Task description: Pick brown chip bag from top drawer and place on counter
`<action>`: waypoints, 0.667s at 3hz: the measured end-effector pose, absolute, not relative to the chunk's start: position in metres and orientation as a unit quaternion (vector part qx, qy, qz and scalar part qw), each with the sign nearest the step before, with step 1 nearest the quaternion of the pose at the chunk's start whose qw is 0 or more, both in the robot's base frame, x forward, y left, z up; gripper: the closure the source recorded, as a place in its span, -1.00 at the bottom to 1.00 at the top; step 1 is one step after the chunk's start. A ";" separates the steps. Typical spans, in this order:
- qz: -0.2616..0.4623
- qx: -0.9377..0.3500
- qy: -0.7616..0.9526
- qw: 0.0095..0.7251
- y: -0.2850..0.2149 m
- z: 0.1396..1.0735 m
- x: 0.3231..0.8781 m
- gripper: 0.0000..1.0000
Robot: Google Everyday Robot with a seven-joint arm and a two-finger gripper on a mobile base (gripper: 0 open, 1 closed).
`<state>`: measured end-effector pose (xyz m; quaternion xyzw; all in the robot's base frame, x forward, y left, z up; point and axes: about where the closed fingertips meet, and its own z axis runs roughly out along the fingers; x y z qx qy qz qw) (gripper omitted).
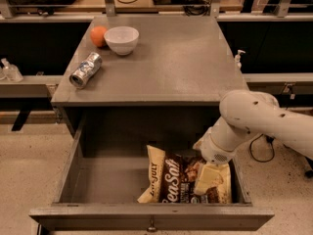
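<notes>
The counter surface [176,58] is the widest thing here, a flat grey top whose middle and right side lie bare, which is likely why the bag can be set down there without shifting anything. Beneath it the top drawer [102,182] stands pulled fully out, so its contents are reachable from above. The white arm [264,121] comes in from the right and bends down over the drawer's right wall, one way in that avoids the overhanging top. The brown chip bag [173,180] lies flat against the drawer's front right corner, lettering up, not yet lifted. The gripper [211,176] sits low in the drawer, directly on the bag's right half, placed for a grasp from above; whether the jaws are spread or closed on the bag I cannot tell. On the top's back left corner stand a white bowl [122,39] and, touching it, an orange [98,35], with a can [86,69] lying on its side nearer the left edge, all well apart from the free area.
</notes>
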<state>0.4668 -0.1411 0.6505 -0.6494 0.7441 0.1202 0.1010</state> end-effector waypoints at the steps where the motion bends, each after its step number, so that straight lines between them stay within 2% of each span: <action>1: 0.131 -0.655 0.734 0.123 -0.132 0.642 0.469 -0.18; 2: 0.143 -0.660 0.714 0.184 -0.120 0.673 0.475 0.29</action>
